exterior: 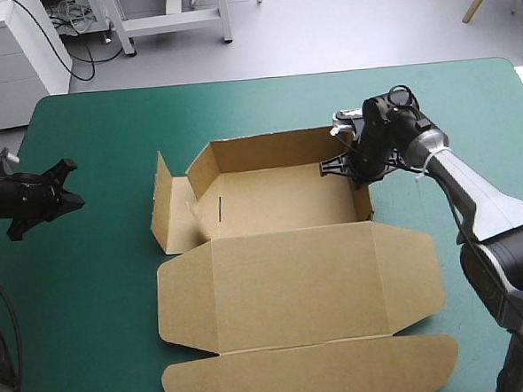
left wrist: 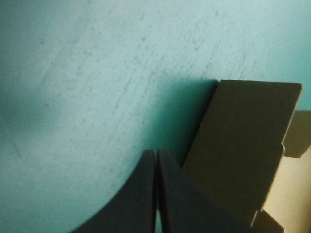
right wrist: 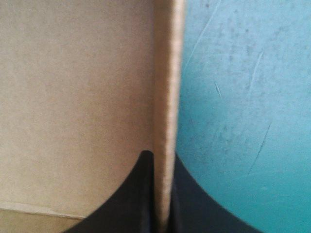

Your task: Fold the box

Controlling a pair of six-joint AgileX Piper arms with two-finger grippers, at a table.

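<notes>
Wall (right wrist: 167, 73): your right gripper (right wrist: 163, 160) is pinching this right side of the box (exterior: 284, 275); tugging is risking buckling it.
Left gripper (left wrist: 156, 155): sitting closed, empty, left of the box.

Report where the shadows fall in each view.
High view: even light, no hard shadows around the box. Left wrist view: a dark shadow lies on the teal-green cover beside the box, ahead of the left tool. Right wrist view: no distinct shadow; the cover darkens toward the right tool.
</notes>
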